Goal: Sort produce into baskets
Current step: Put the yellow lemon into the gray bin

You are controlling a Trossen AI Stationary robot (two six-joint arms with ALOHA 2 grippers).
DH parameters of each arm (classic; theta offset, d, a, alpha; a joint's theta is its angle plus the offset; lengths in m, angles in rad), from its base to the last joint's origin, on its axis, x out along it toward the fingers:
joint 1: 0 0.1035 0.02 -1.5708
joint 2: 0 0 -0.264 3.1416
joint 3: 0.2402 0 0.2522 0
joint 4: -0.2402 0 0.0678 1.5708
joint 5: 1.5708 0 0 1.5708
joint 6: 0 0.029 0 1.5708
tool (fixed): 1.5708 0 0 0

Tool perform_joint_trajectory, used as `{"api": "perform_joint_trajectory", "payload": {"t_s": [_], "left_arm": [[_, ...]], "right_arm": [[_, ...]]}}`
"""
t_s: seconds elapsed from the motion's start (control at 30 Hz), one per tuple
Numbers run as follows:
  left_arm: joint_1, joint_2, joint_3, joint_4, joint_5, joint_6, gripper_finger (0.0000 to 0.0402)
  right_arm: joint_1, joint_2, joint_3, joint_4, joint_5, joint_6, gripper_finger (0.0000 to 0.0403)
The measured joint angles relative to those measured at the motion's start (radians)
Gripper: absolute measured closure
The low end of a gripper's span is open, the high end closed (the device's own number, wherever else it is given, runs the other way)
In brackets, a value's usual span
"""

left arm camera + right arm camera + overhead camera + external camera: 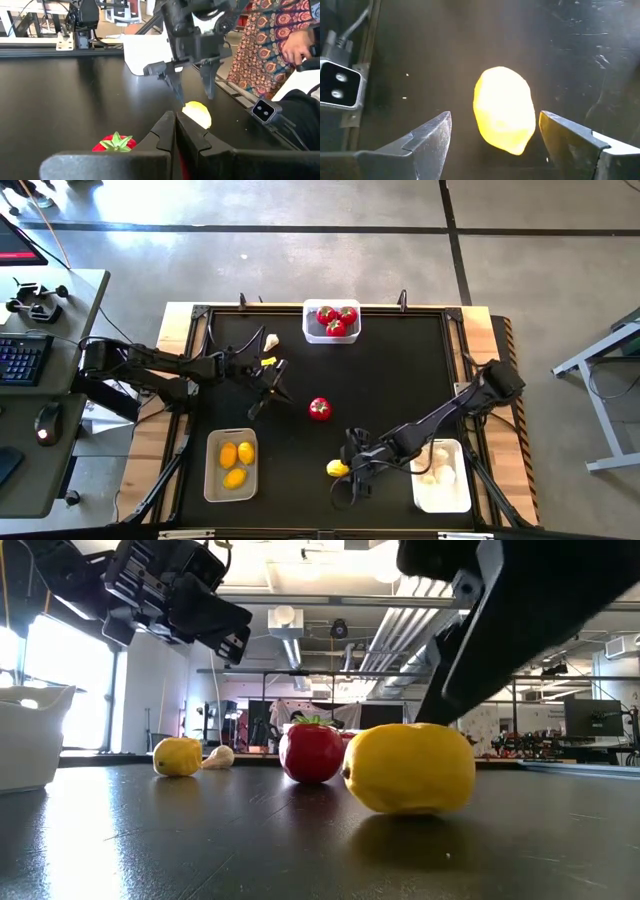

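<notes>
Right claw point(495, 137) hangs wide apart over the near lemon point(504, 110) — centre it, drop, then pinch gently; left claw point(175, 131) waits shut.

glossy lemon point(504, 110), matt black table point(400, 380)

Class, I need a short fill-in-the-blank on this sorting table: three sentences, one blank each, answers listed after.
1. The basket at the table's far edge holds three ____.
2. The right gripper is open, its fingers either side of a loose ____ on the table.
3. The left gripper is ____ and holds nothing.

Missing words: tomatoes; lemon; shut
</notes>
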Motion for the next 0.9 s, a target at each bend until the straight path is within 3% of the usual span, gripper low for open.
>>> {"api": "perform_joint_trajectory", "payload": {"t_s": [0.33, 0.6, 0.73, 0.9], "left_arm": [[-0.022, 0.0, 0.0, -0.006, 0.0, -0.008, 0.0401], [-0.031, 0.0, 0.0, -0.002, -0.01, -0.018, 0.0401], [-0.093, 0.0, 0.0, 0.028, -0.14, 0.032, 0.0401], [-0.219, 0.0, 0.0, 0.068, -0.36, 0.214, 0.0401]], "right_arm": [[-0.015, 0.078, 0.0, 0.076, -0.02, -0.064, 0.0126], [-0.035, 0.067, 0.0, 0.033, -0.023, -0.075, 0.0234], [-0.065, 0.016, 0.0, -0.022, -0.006, -0.097, 0.0268], [-0.127, -0.052, 0.0, -0.033, 0.101, -0.104, 0.0264]]}}
